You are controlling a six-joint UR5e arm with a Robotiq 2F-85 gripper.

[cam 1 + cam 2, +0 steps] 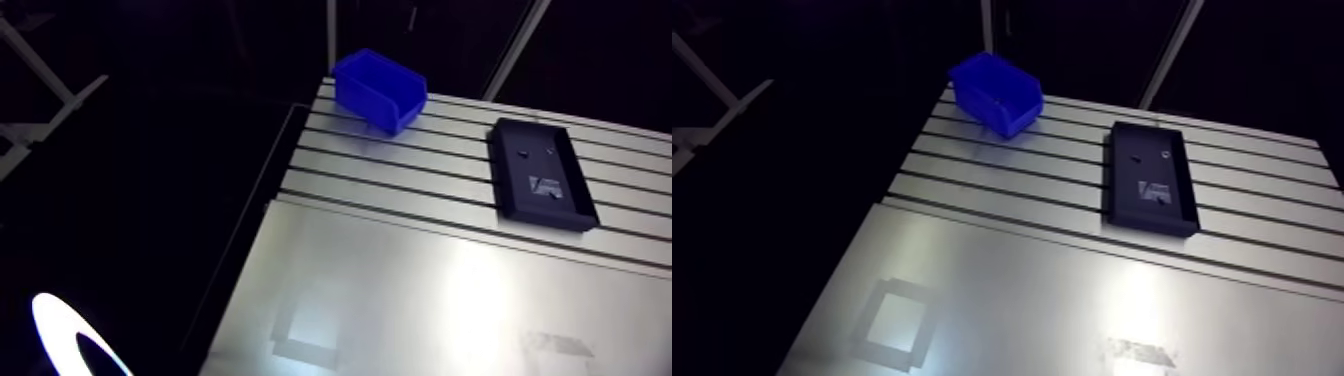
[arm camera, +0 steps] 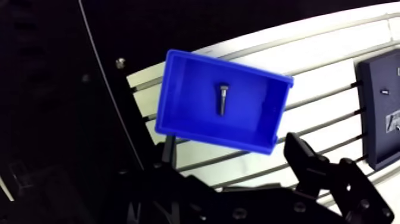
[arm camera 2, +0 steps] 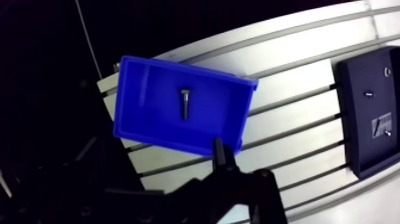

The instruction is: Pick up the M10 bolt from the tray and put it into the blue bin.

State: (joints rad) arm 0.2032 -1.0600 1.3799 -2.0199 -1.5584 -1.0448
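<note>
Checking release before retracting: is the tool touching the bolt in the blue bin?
Apart. The wrist view shows the small grey metal bolt lying in the blue plastic bin, bare blue floor between it and the tool.

From my arm view, the bin [image 1: 385,105] stands at the far left corner of the table [image 1: 400,290]. The tray [image 1: 530,208] lies well apart to its right and a little nearer to me. Through the wrist view I see the bolt [image 2: 222,99] lying flat on the bin's floor, clear of every wall. Small parts [image 1: 522,152] rest toward the tray's far end, with a label [image 1: 546,187] nearer its middle.
</note>
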